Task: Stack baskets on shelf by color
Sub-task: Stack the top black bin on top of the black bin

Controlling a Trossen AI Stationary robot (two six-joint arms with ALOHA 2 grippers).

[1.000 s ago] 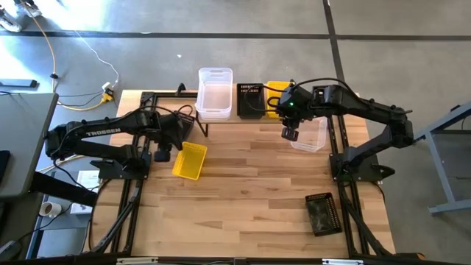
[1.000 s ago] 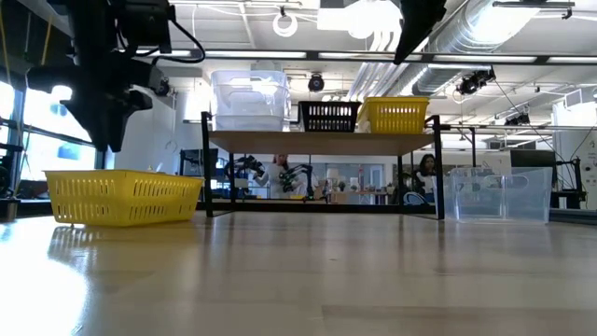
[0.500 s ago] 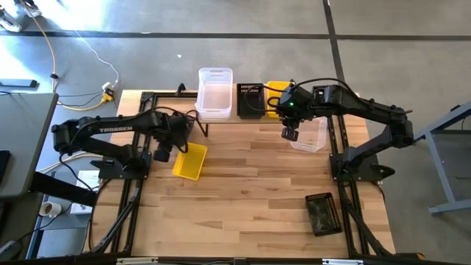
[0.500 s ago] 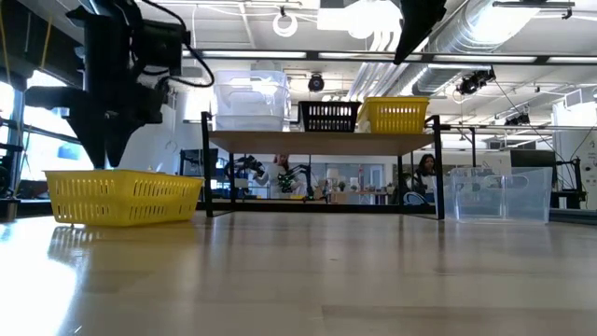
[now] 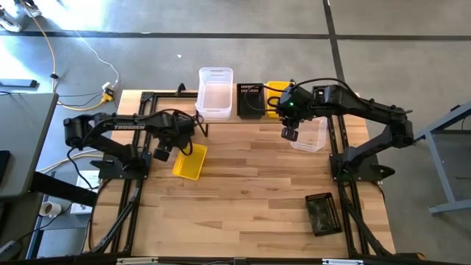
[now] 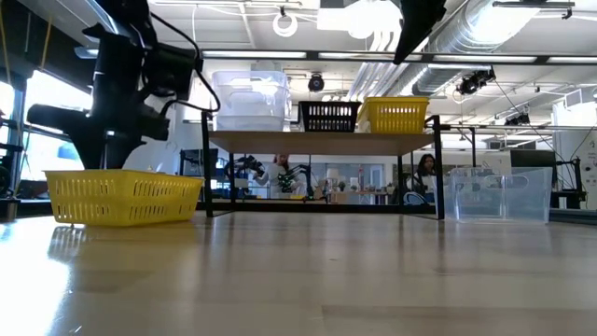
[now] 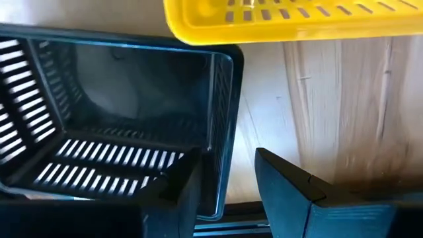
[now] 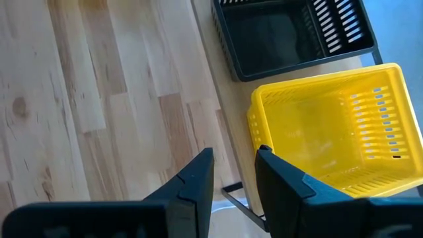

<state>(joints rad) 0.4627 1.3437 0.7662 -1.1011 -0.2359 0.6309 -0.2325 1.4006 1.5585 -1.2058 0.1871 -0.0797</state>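
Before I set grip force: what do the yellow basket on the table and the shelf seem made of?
Yellow basket: likely moulded plastic, slightly glossy, with thin slotted walls. Shelf: light-wood plank top showing grain, on thin black legs, probably painted metal.

- The shelf [image 5: 254, 118] stands along the table's [image 5: 243, 199] far edge.
- Three baskets sit on it in a row: one [image 5: 214, 94] at the left end, one [image 5: 249, 100] in the middle, one [image 5: 277, 92] at the right end.
- Another basket [image 5: 189, 160] lies on the table before the shelf's left end, the left gripper [image 5: 161, 153] just beside it.
- A further basket [image 5: 310, 134] rests by the shelf's right end, the right gripper [image 5: 289, 133] at its left side.
- A last basket [image 5: 321, 213] lies near the table's front right corner, well apart from the rest.
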